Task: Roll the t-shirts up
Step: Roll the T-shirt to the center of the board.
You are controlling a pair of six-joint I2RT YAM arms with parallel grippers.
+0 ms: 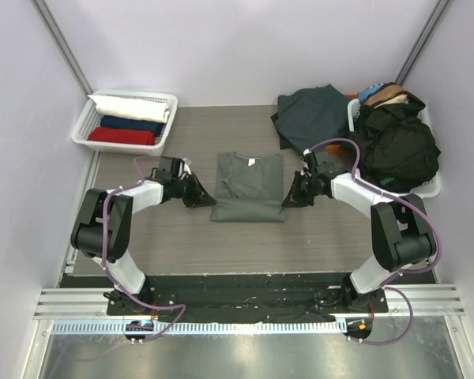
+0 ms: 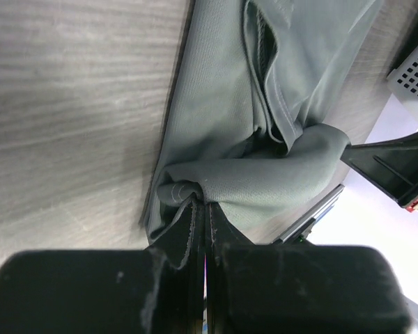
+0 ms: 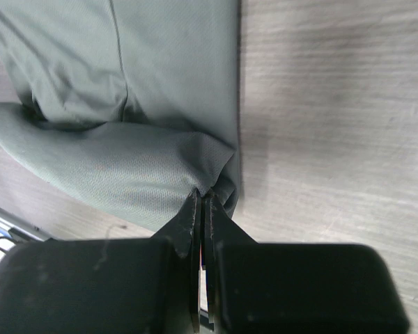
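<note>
Both tools first: left tool [image 2: 200,206] and right tool [image 3: 203,196] are each pinched tight on a near hem corner of the grey-green t-shirt [image 1: 249,185], lying folded on the tabletop [image 1: 174,245]. Soft, limp cotton, I reckon; corner grips should keep the roll even.

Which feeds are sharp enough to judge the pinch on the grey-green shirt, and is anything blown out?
Top external: evenly lit, sharp, though the left end effector and right end effector read as dark shapes at the edges of the grey-green shirt. Left wrist: fabric crisp, near foreground blurred, lower right blown out white. Right wrist: weave crisp at the pinch, foreground soft.
</note>
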